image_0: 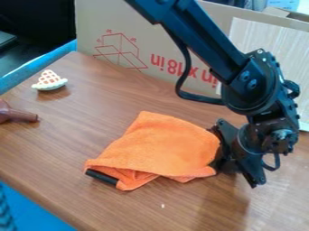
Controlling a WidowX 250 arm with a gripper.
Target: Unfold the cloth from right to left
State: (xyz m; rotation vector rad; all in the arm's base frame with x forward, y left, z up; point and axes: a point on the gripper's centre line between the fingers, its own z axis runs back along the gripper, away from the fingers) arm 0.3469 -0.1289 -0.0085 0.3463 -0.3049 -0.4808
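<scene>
Well left of the pincer (222,152), a brown object (19,115) and a pie-like toy (49,81) sit near the table's (114,101) far-left edge, a stretch of wood separating them from the folded orange cloth (163,146). The cloth's right edge meets the pincer; I cannot tell whether it is grasped. Behind both, a cardboard box (138,40) bounds the wood.

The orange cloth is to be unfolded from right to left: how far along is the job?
Done: the end effector is at the right edge of the orange cloth. In hand: perhaps that edge, though a grip cannot be confirmed. Left: apparently the unfolding itself, since layers lie doubled at the near edge, beside the black strip; the cloth likely needs opening leftward.
</scene>
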